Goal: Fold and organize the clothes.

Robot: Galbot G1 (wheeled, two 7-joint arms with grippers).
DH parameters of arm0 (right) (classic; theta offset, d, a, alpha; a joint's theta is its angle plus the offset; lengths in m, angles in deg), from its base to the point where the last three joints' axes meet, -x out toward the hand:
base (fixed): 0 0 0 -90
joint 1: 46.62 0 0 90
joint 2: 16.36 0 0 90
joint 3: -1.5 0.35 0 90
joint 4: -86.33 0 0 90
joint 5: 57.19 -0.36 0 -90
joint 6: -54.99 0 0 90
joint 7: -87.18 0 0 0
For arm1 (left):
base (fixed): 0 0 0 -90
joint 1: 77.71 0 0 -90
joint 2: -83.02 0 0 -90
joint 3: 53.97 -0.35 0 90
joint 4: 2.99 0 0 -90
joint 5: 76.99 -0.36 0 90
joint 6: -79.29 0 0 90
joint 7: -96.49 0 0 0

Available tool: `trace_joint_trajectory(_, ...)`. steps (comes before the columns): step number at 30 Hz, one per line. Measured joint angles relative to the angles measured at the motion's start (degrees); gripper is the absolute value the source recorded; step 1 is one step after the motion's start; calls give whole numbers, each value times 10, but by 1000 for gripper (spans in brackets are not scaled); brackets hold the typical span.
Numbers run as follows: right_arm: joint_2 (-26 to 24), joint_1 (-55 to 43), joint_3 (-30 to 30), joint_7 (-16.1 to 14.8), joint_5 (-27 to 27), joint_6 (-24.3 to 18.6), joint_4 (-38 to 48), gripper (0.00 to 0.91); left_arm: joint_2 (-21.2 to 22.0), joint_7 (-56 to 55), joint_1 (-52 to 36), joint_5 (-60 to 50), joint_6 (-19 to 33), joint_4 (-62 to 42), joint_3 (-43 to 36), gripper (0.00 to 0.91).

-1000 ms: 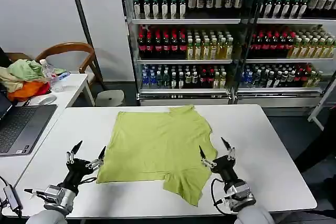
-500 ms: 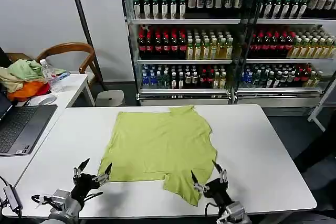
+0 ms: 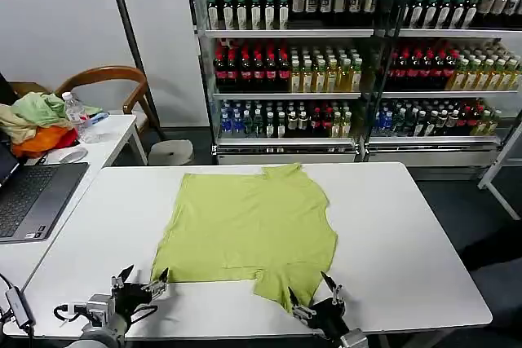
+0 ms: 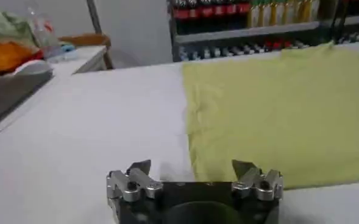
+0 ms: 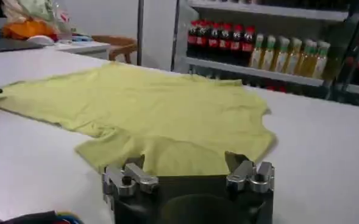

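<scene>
Lying flat on white tabletop (image 3: 408,226), T-shirt (image 3: 249,230) spreads mid-table. Left tool (image 3: 140,281) & right tool (image 3: 314,298) both w/ fingers apart, near its front edge, holding nothing.

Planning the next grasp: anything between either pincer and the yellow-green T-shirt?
Nothing visible. The left pincer and right pincer sit open at the near table edge, with nothing between them and the T-shirt.

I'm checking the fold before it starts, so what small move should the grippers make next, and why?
Probably bring both grippers forward and down onto the near hem. The T-shirt lies flat and unfolded on the table; the left gripper and right gripper sit open at the near edge, holding nothing.
</scene>
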Motion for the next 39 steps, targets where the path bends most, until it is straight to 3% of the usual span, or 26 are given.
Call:
trace_joint_trajectory(4,-2,2,-8,6,-5,6,-1,907,2,-10,-5,13,-3,-9,0,907)
trace_joint_trajectory(5,-2,2,-10,9,-7,8,-1,867,2,-11,-5,14,-4,-9,0,907)
trace_joint_trajectory(6,-2,2,-12,10,-9,11,-2,544,3,-12,-4,15,-4,-9,0,907)
trace_joint_trajectory(7,-3,2,-13,12,-11,12,-2,413,4,-13,-4,16,-5,-9,0,907)
trace_joint_trajectory(8,-3,1,-16,15,-14,14,-2,202,5,-15,-4,16,-7,-9,-1,393)
trace_joint_trajectory(9,-3,1,-17,16,-16,14,-2,202,6,-17,-4,16,-8,-9,-2,161)
trace_joint_trajectory(10,-3,0,-18,17,-17,15,-2,20,6,-18,-4,17,-8,-9,-3,40)
trace_joint_trajectory(29,6,-9,-29,26,-37,27,4,0,16,-3,6,20,-7,1,-24,40)
trace_joint_trajectory(39,-6,1,-13,16,-43,35,-15,0,14,15,11,27,-1,7,-21,40)
